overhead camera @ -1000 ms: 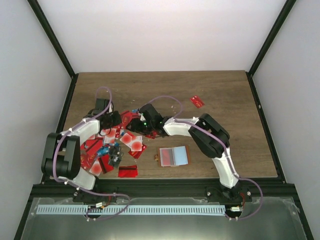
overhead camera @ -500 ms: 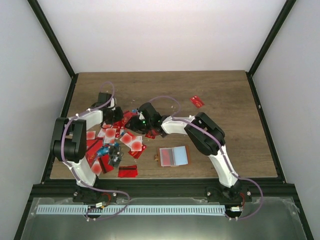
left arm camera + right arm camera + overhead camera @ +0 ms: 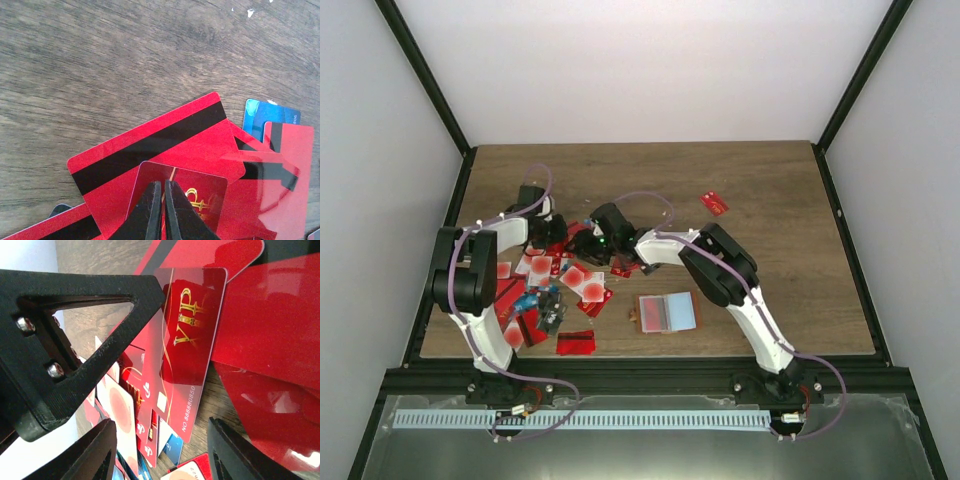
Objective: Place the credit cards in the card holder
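The credit cards (image 3: pixel 545 285) lie in a loose heap on the table's left side, mostly red, some white with a red blotch. My left gripper (image 3: pixel 552 235) is shut at the heap's far edge. Its tips (image 3: pixel 164 186) rest on the face of a red VIP card (image 3: pixel 200 187), which lies on a larger red card with a black stripe (image 3: pixel 150 145). My right gripper (image 3: pixel 588 240) faces it from the right, open (image 3: pixel 165 455) and holding nothing, with that same VIP card (image 3: pixel 187 340) just ahead. The card holder (image 3: pixel 667 312) lies open near the front centre, pink and blue panels up.
One red card (image 3: pixel 714 203) sits alone at the back right, and a striped red card (image 3: pixel 576 343) lies near the front edge. A blue card (image 3: pixel 255 117) peeks out under the red ones. Bare wooden table (image 3: pixel 770 280) stretches to the right.
The left arm has folded in, its gripper sinking toward the table and closing the last bit. The right gripper has edged left toward it.
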You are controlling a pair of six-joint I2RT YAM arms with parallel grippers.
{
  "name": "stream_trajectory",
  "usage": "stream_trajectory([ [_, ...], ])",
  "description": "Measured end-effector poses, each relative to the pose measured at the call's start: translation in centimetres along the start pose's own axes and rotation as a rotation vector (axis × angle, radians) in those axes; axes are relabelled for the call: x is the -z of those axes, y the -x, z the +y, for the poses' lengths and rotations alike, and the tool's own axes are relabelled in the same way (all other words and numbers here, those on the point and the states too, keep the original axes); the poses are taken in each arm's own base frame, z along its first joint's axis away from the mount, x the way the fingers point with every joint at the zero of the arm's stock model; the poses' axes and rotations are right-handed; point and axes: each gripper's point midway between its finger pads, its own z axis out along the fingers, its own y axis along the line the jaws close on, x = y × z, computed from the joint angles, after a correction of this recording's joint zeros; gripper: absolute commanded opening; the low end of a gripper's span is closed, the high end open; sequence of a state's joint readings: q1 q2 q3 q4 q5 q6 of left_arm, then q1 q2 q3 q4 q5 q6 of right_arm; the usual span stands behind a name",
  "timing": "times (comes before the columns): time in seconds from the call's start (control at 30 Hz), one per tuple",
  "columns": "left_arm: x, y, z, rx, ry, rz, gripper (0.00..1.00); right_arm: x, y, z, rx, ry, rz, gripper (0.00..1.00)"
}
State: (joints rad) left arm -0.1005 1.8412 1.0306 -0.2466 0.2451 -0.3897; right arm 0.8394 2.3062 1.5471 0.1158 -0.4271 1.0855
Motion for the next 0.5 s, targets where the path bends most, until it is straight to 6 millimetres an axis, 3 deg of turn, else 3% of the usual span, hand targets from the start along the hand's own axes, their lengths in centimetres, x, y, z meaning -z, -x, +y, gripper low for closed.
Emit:
stream_trajectory([
  [0.5,-0.09,0.17,0.22,0.012,-0.029,-0.010,0.06,-0.89,0.64,0.34,-0.084,0.039,-0.005,0.47],
])
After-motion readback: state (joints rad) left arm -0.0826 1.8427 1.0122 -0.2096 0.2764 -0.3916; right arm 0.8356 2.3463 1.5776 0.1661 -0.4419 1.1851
